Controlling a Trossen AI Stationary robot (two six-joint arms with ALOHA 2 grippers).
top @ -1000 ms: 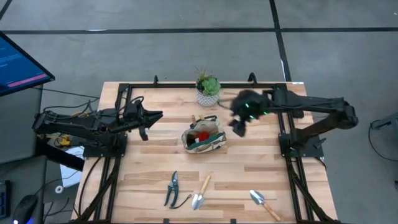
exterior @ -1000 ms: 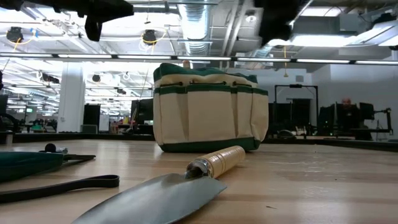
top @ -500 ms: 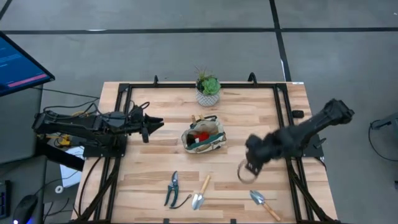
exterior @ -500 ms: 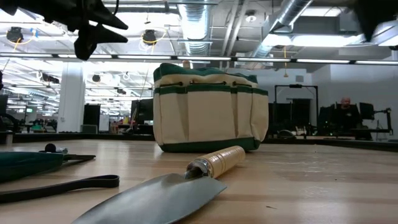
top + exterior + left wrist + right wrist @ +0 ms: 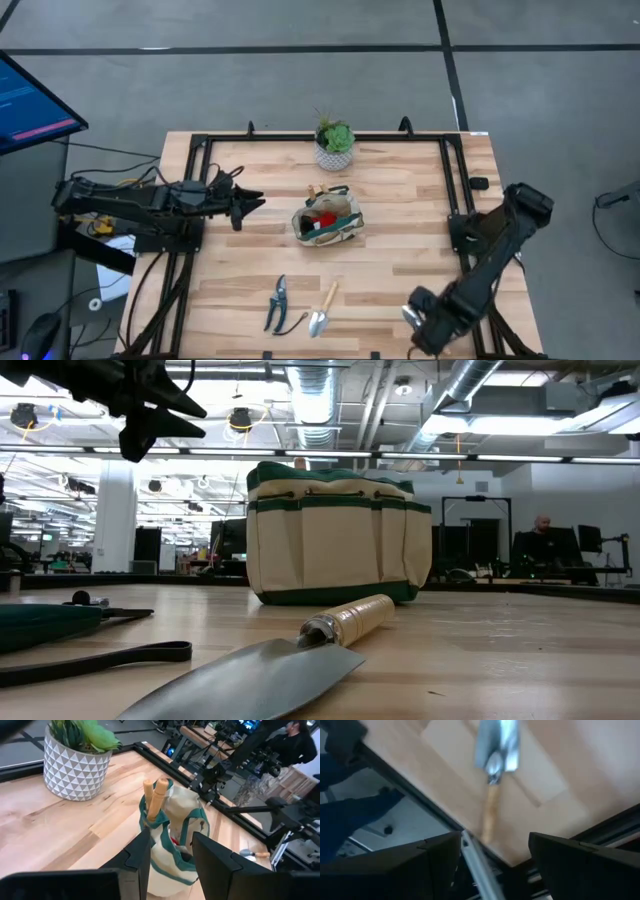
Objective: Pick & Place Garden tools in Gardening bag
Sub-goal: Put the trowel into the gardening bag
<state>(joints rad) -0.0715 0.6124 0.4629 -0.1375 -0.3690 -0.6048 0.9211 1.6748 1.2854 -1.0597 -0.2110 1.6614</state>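
Note:
The beige gardening bag (image 5: pixel 327 220) with green trim stands mid-table; it also shows in the low view (image 5: pixel 335 535). Two wooden handles (image 5: pixel 152 795) stick out of it and a red item (image 5: pixel 322 213) lies inside. Pruning shears (image 5: pixel 276 300) and a trowel (image 5: pixel 322 310) lie near the front edge. A second trowel (image 5: pixel 407 314) lies at the front right, mostly hidden under my right gripper (image 5: pixel 425 325). That gripper is open above it, and its wrist view shows the trowel (image 5: pixel 492 780) between the spread fingers. My left gripper (image 5: pixel 247 203) is open and empty, left of the bag.
A white patterned pot with a green plant (image 5: pixel 334 142) stands at the far edge behind the bag. A black frame rail (image 5: pixel 455 200) runs along the table's sides. The second trowel's handle reaches the front right table edge (image 5: pixel 470 835).
My right gripper has swung from beside the bag and the plant toward the table's near right corner and has come down over the trowel there. The bag and the tools have stayed where they were.

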